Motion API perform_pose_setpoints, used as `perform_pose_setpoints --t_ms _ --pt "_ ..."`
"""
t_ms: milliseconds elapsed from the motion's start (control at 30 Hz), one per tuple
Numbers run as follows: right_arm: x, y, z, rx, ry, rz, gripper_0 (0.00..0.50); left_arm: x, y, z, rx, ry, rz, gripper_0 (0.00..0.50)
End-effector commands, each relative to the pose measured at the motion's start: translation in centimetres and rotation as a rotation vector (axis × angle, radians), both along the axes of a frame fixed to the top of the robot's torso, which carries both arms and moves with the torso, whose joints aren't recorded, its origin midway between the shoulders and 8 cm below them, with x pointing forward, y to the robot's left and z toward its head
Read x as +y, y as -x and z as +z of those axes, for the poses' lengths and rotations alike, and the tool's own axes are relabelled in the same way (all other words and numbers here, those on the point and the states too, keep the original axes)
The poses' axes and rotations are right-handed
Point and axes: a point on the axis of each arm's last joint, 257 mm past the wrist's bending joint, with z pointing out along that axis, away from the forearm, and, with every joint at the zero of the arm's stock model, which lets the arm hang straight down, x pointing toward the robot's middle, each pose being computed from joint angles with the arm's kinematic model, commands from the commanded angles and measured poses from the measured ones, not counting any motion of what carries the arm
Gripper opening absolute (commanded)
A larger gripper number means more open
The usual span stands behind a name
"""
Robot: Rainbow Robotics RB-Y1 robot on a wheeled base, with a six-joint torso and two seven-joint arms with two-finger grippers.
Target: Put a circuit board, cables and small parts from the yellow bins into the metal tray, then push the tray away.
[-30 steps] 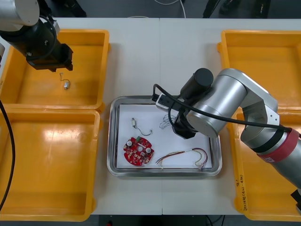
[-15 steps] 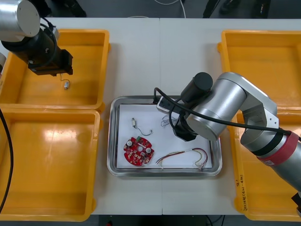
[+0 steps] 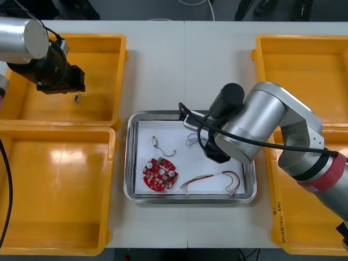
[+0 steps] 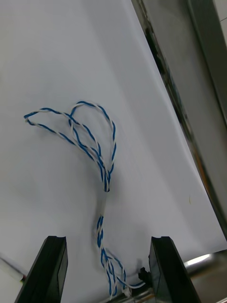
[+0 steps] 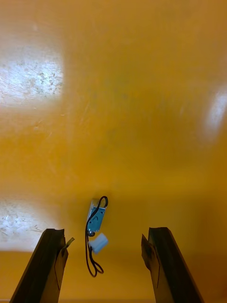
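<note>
From my station I see a light, flat table (image 3: 163,60). On it sit the far-left yellow plastic bin (image 3: 98,65), the near-left yellow plastic bin (image 3: 54,190), the far-right yellow plastic bin (image 3: 304,60) and the near-right yellow plastic bin (image 3: 299,234). A shiny rectangular metal tray (image 3: 129,163) lies between them.

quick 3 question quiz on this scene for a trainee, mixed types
1. True or false: the red circuit board lies in the metal tray.
2. Fill in: the left arm's open jaws hang above a ___ in the far left yellow bin.
3. Above the blue and white cable, the right arm's jaws are: A open; B shut on it; C shut empty.
Key: 1 true; 2 small metal part; 3 A.
</note>
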Motion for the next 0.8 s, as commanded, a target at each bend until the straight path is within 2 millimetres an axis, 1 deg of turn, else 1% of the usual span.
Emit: perform_pose_setpoints --t_ms 33,100,133,200,367,467,500,600,733,800 --pt "1.7 0.0 3.9 -0.035 -0.022 0.043 0.500 0.6 -0.4 -0.2 -0.043 -0.102 -0.119 0.500" --pt "1.3 0.1 5.1 -0.037 -0.017 0.029 0.500 0.7 -0.4 -0.6 -0.051 -0.099 -0.117 0.500" --pt "1.1 0.2 5.4 -0.033 -0.017 0.024 0.500 0.7 -0.4 -0.7 -0.050 -0.101 -0.119 0.500" --pt "0.6 0.5 6.7 -0.026 -0.022 0.001 0.500 0.6 -0.2 -1.3 -0.040 -0.105 -0.123 0.500" --pt "-0.6 1.5 9.0 0.005 -0.057 -0.055 0.500 0.5 0.0 -2.2 -0.036 -0.115 -0.128 0.500" --pt "-0.2 1.5 11.0 -0.009 -0.138 -0.087 0.500 0.5 -0.1 -2.6 -0.041 -0.117 -0.130 0.500" --pt "-0.1 1.5 11.3 -0.010 -0.151 -0.092 0.500 0.5 0.0 -2.7 -0.040 -0.117 -0.130 0.500" --pt "-0.3 1.2 13.5 -0.017 -0.248 -0.142 0.500 0.4 -0.1 -3.1 -0.040 -0.131 -0.135 0.500" --pt "-1.5 0.8 16.1 -0.022 -0.356 -0.213 0.500 0.5 -0.2 -3.5 -0.049 -0.135 -0.133 0.500" --pt "-2.2 0.6 16.9 -0.021 -0.391 -0.244 0.500 0.6 -0.2 -3.5 -0.049 -0.139 -0.134 0.500"
